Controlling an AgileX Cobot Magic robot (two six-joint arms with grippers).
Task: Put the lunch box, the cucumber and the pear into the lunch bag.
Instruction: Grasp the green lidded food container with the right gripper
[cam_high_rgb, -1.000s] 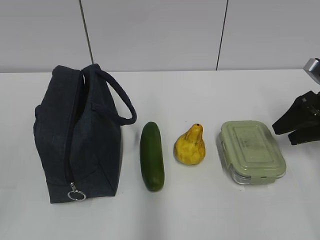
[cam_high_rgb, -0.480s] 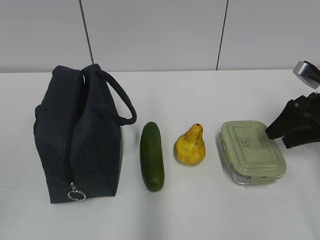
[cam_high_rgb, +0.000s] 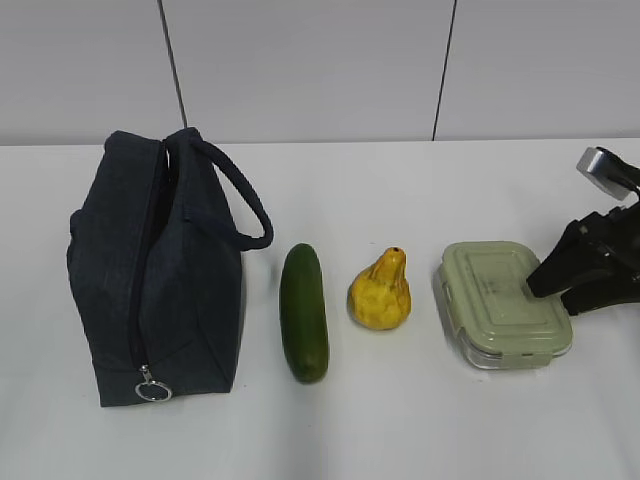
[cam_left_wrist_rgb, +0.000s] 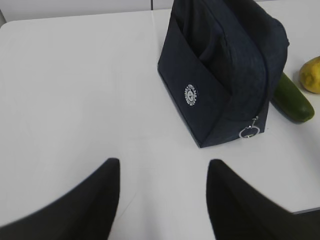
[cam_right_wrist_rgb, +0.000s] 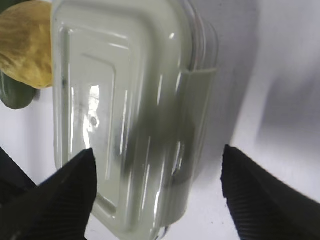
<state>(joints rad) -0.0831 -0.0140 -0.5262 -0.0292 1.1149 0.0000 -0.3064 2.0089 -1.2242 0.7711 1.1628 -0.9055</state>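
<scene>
White worktop (cam_high_rgb: 420, 420) with four items set in a row. The lunch bag (cam_high_rgb: 155, 270), unzipped with its ring pull at the front, is placed toward the left edge; the cucumber (cam_high_rgb: 304, 312) lies beside it, then the pear (cam_high_rgb: 381, 292), then the lunch box (cam_high_rgb: 505, 303) toward the right edge. The right gripper (cam_high_rgb: 560, 290) is shown over the lunch box's right side, jaws spread wide, nothing grasped. The left gripper (cam_left_wrist_rgb: 162, 200) is seen above bare worktop left of the bag, jaws parted and empty.
</scene>
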